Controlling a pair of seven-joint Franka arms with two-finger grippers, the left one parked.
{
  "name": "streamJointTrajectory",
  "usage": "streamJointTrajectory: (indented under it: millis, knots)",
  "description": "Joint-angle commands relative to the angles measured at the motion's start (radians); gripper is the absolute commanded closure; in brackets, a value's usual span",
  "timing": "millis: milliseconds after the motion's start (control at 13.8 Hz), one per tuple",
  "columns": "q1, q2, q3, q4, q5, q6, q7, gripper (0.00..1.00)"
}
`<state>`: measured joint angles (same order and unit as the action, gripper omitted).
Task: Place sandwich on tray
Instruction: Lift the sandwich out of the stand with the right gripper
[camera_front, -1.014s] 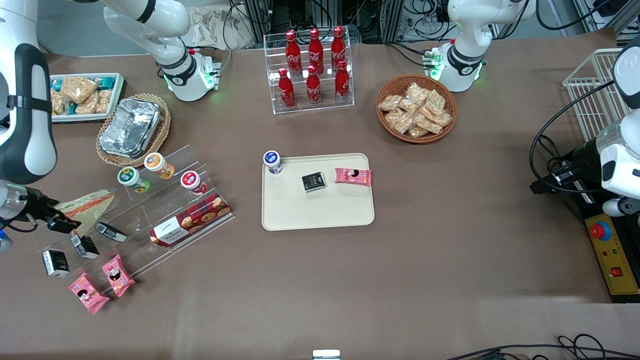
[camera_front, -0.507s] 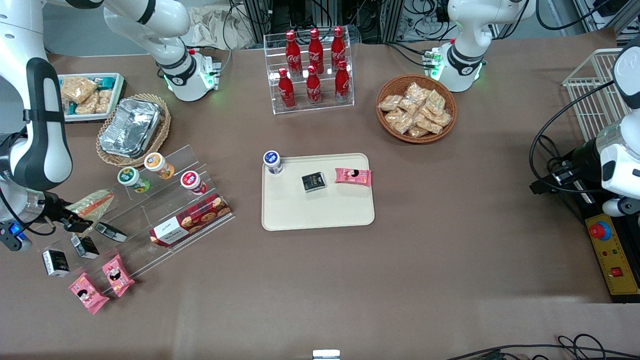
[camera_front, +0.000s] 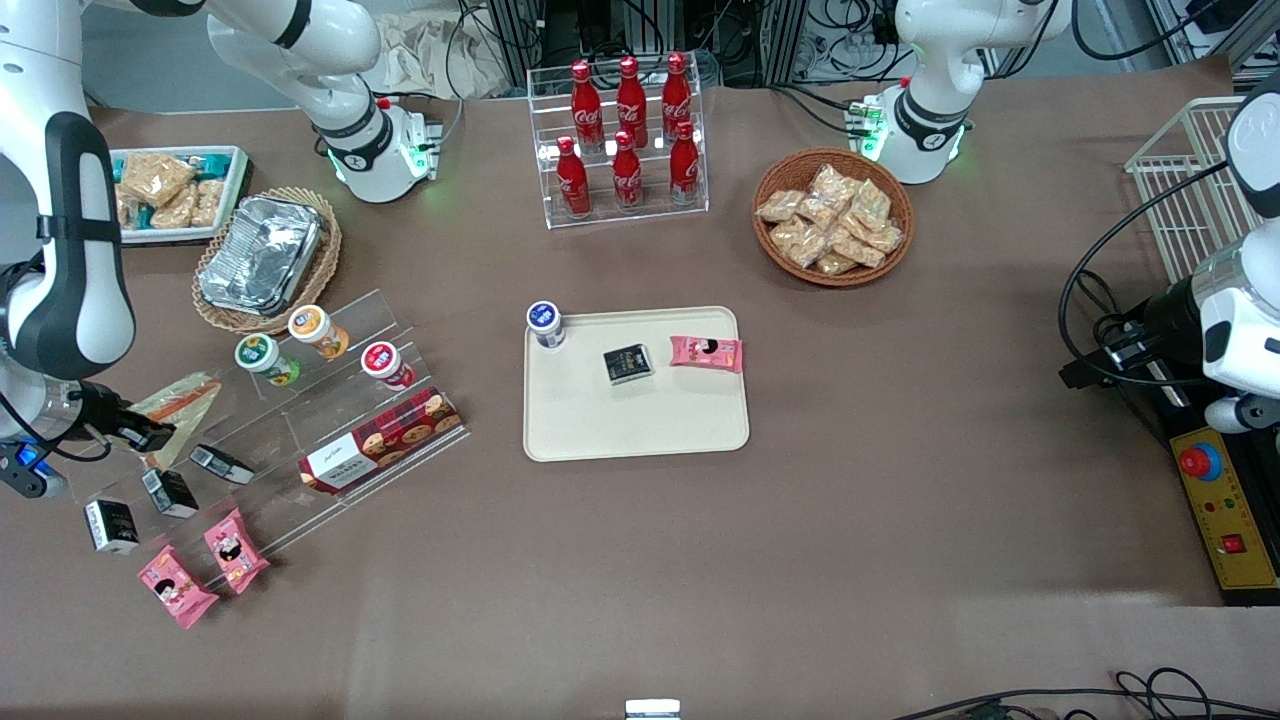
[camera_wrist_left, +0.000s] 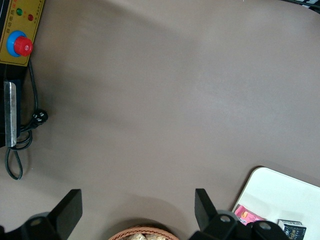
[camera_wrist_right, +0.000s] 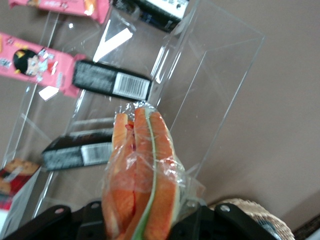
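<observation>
The sandwich (camera_front: 183, 400), a wedge in clear wrap with orange and green filling, is at the working arm's end of the table, over the clear acrylic stand (camera_front: 330, 390). My gripper (camera_front: 142, 437) is closing on its wide end, the tip pointing away from the jaws. In the right wrist view the sandwich (camera_wrist_right: 142, 170) fills the gap between the two black jaws of the gripper (camera_wrist_right: 145, 227), which press on both its sides. The cream tray (camera_front: 640, 425) lies at the table's middle, well apart from the sandwich.
The tray carries a blue-lidded cup (camera_front: 545, 323), a black packet (camera_front: 628, 363) and a pink packet (camera_front: 706, 352). The stand holds cups, a cookie box (camera_front: 380, 440) and black packets (camera_wrist_right: 111, 82). Pink packets (camera_front: 195, 567) lie nearer the camera. A foil container (camera_front: 262, 255) and a cola rack (camera_front: 625, 145) stand farther back.
The gripper has shifted a little toward the stand and down toward the table, and the sandwich has moved slightly.
</observation>
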<state>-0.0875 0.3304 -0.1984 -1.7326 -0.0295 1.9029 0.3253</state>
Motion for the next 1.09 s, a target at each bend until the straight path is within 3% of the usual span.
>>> streamJointTrajectory:
  millis: [0, 362, 580, 652, 797, 1014]
  knots:
    - [0.021, -0.016, 0.014, 0.149, 0.002, -0.221, -0.110, 1.00]
    - [0.142, -0.057, 0.023, 0.240, 0.010, -0.384, -0.079, 1.00]
    - [0.293, -0.074, 0.054, 0.269, 0.017, -0.384, 0.159, 1.00]
    - [0.319, -0.073, 0.078, 0.272, 0.048, -0.381, 0.257, 1.00]
    - [0.340, -0.056, 0.132, 0.271, 0.117, -0.369, 0.468, 1.00]
    - [0.362, -0.012, 0.221, 0.268, 0.137, -0.311, 0.703, 1.00]
